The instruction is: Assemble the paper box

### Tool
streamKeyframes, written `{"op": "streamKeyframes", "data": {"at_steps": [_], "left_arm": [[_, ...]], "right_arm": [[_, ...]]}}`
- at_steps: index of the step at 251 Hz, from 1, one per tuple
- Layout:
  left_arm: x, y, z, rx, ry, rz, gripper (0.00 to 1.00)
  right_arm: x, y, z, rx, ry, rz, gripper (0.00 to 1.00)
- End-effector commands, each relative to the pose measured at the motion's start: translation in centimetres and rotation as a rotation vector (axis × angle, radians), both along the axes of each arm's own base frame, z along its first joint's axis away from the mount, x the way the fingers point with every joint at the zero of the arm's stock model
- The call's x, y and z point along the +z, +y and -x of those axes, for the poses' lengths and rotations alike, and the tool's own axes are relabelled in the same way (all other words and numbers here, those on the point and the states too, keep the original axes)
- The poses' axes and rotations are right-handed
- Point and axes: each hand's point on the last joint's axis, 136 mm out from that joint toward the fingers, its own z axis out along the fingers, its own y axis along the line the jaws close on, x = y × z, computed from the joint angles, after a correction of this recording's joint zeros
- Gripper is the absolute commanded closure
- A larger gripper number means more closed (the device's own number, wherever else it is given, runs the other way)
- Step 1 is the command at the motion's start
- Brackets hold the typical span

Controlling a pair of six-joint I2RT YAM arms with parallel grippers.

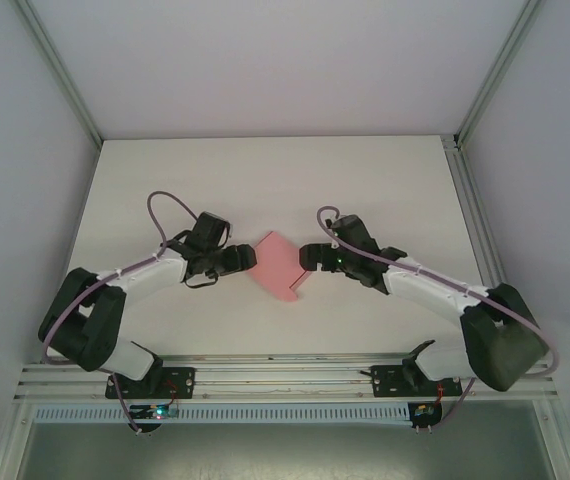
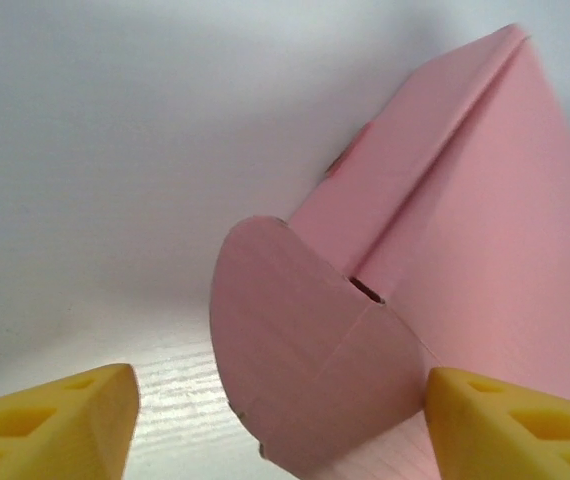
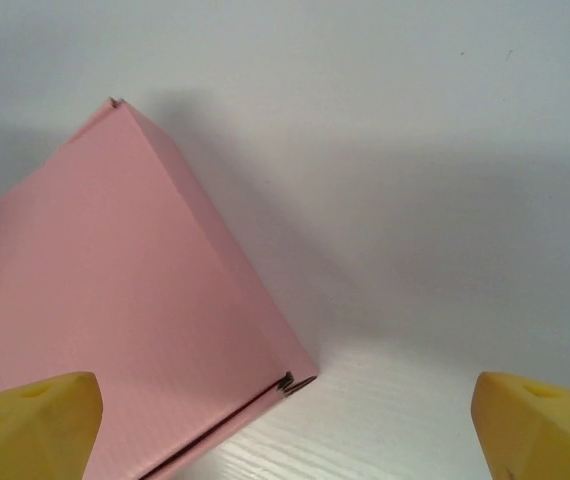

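The pink paper box (image 1: 279, 264) lies folded on the white table between the two arms, turned like a diamond. My left gripper (image 1: 247, 258) is at its left corner and stands open; in the left wrist view a rounded pink flap (image 2: 300, 350) of the box (image 2: 485, 230) sticks out between the yellow fingertips (image 2: 55, 420), the right one touching or nearly touching the card. My right gripper (image 1: 307, 258) is at the box's right corner, open; the box (image 3: 105, 300) fills the left of its view, one corner lying between the wide-apart fingertips (image 3: 540, 420).
White table (image 1: 265, 180) inside a frame of aluminium rails (image 1: 475, 220); white walls at the back and both sides. Bare table surface lies behind the box and beside both arms.
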Motion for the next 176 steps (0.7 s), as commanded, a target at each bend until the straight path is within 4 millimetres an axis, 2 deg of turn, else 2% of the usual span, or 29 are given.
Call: {"op": "streamKeyframes", "data": {"at_steps": [1, 32, 65, 86, 130, 176], "left_arm": [[3.5, 0.2, -0.6, -0.053, -0.075, -0.057, 0.19], [5.0, -0.1, -1.7, -0.095, -0.105, -0.086, 0.16], [4.2, -0.6, -3.9, -0.131, -0.098, -0.102, 0.17], [2.7, -1.1, -4.8, -0.178, -0.054, -0.091, 0.26], [-0.1, -4.0, -3.9, -0.323, 0.026, 0.071, 0.41], [-1.4, -3.9, -3.7, -0.299, 0.056, 0.134, 0.56]], "right_arm": [[-0.9, -0.8, 1.8, -0.053, 0.07, -0.025, 0.05], [-0.7, -0.1, 2.9, -0.062, 0.092, -0.086, 0.06], [-1.5, 1.1, 3.9, -0.071, 0.133, -0.145, 0.07], [-2.2, 1.4, 4.0, -0.094, 0.161, -0.169, 0.07], [-3.6, 2.1, 3.8, -0.123, 0.206, -0.213, 0.08], [-4.5, 2.3, 3.5, -0.131, 0.235, -0.212, 0.09]]}}
